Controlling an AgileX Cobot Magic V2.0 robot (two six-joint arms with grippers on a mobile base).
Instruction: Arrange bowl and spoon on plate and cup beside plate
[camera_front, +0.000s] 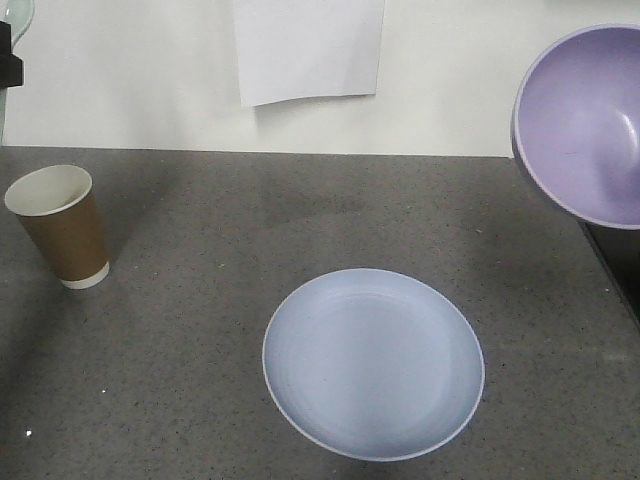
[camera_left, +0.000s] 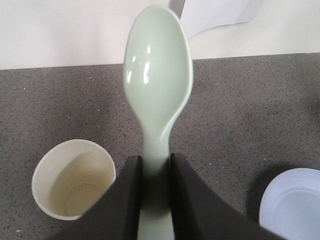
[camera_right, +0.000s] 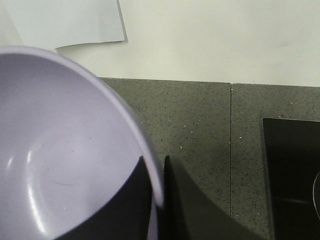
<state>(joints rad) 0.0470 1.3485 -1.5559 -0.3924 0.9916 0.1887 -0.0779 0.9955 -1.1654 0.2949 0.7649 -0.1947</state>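
Observation:
The periwinkle plate (camera_front: 373, 365) lies on the grey counter, front centre; its edge shows in the left wrist view as the plate (camera_left: 295, 202). The brown paper cup (camera_front: 62, 228) stands upright at the far left, seen from above as the cup (camera_left: 74, 179). My left gripper (camera_left: 154, 165) is shut on the handle of the mint-green spoon (camera_left: 158, 70), held above the counter between cup and plate. The lavender bowl (camera_front: 585, 122) hangs tilted in the air at the upper right. My right gripper (camera_right: 158, 167) is shut on the rim of the bowl (camera_right: 60, 150), one finger inside and one outside.
A white sheet of paper (camera_front: 308, 48) hangs on the back wall. A black panel (camera_right: 292, 175) sits flush in the counter at the right, beyond a seam line. A dark object (camera_front: 8, 60) shows at the top left edge.

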